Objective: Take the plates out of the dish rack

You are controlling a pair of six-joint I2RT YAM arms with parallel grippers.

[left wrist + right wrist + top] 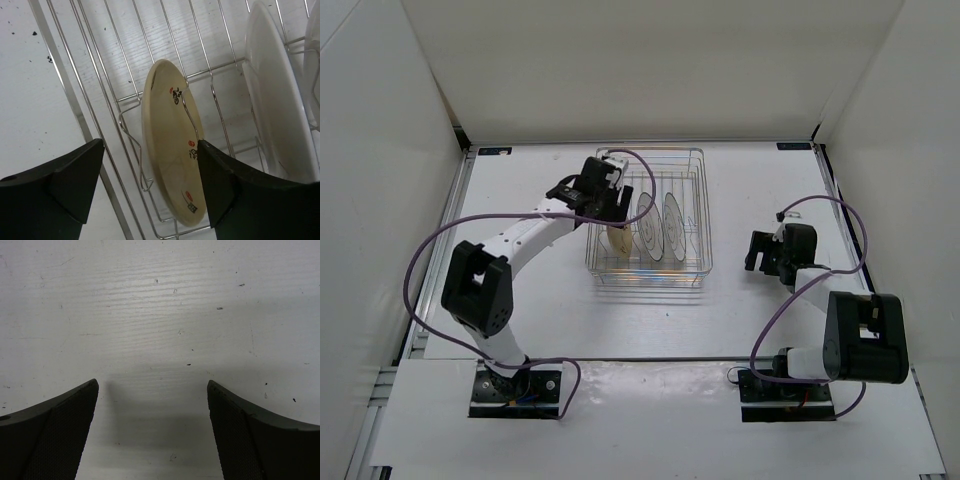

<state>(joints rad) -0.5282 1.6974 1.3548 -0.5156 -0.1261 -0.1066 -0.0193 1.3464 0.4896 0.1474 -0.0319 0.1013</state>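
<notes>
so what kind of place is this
Probably a robot lab test cell: white walls box in a white table, two arms are bolted at its edge, and a wire dish rack holds plates.

The top external view looks down from above and behind the arm bases and takes in the whole table point(570, 320), with the dish rack point(695, 170) near its middle. The left wrist view sits close over the rack's left end and looks past the left gripper point(151, 142) at the golden-tan plate point(167, 150), a spot the overhead view also covers. The right wrist view looks at a slant past the right gripper point(152, 382) at bare table from close above, to the right of the rack.
</notes>
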